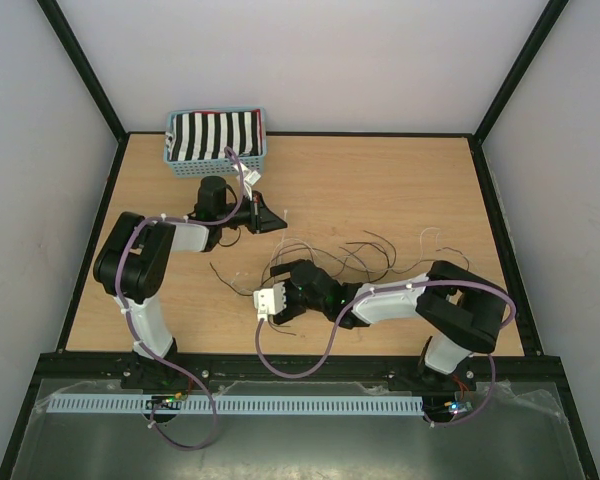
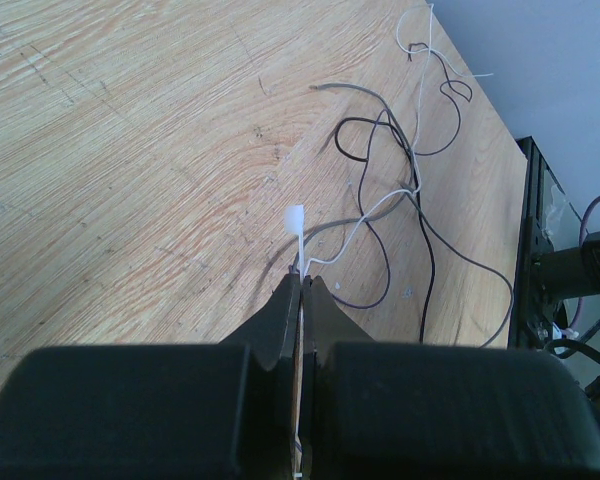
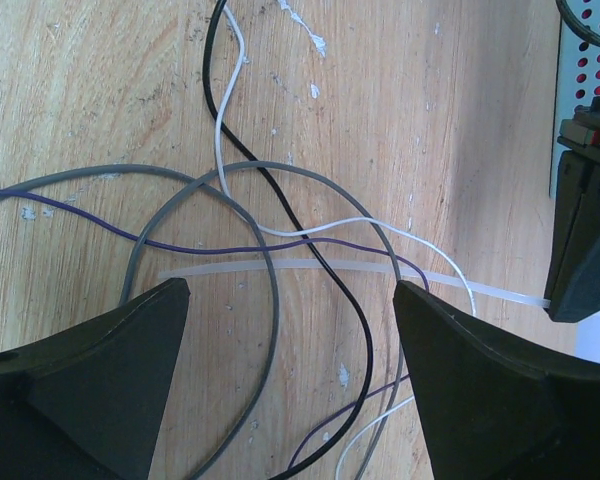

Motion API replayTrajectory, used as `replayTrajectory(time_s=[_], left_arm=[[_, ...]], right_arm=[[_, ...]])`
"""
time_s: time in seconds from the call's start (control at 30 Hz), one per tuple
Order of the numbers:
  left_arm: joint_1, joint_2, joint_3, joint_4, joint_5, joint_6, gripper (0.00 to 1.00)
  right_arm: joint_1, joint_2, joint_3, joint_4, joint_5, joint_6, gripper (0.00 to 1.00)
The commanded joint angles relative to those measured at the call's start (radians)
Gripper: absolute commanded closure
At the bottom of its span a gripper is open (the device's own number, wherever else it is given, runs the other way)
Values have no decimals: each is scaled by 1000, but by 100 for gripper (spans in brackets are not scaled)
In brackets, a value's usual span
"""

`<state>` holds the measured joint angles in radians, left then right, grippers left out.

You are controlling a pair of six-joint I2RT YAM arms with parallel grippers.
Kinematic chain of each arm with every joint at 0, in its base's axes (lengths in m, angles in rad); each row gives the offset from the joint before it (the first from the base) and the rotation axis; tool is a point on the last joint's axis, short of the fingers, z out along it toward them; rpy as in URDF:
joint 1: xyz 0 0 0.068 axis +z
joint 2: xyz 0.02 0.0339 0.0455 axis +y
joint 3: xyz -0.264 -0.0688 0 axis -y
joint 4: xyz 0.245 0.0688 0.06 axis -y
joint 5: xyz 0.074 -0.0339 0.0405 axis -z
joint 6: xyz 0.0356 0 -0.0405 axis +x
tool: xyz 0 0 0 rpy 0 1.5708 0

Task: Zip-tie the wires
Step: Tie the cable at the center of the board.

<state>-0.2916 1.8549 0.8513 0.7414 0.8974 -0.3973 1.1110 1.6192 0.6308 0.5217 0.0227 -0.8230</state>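
We lose the wires (image 3: 265, 164) past the top, left and bottom edges of the right wrist view. The tail of the zip tie (image 2: 296, 218) passes between the pressed fingers of the left end effector (image 2: 302, 292); from above the tie is a thin white strip at their tips.

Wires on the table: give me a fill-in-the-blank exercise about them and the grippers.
The left gripper is shut on a white ___.
The right gripper, over the wires, has its jaws ___.
The basket holds a ___ cloth.
Missing: zip tie; open; striped.
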Motion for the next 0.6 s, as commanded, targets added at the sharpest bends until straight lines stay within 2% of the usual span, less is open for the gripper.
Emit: replayTrajectory(time_s=[0.0, 0.57], left_arm=[[0, 0, 14, 24, 14, 1, 100], [1, 1, 8, 24, 5, 5, 100]], right_arm=[[-5, 21, 2, 4, -22, 8, 6], [35, 58, 38, -81, -79, 4, 6]])
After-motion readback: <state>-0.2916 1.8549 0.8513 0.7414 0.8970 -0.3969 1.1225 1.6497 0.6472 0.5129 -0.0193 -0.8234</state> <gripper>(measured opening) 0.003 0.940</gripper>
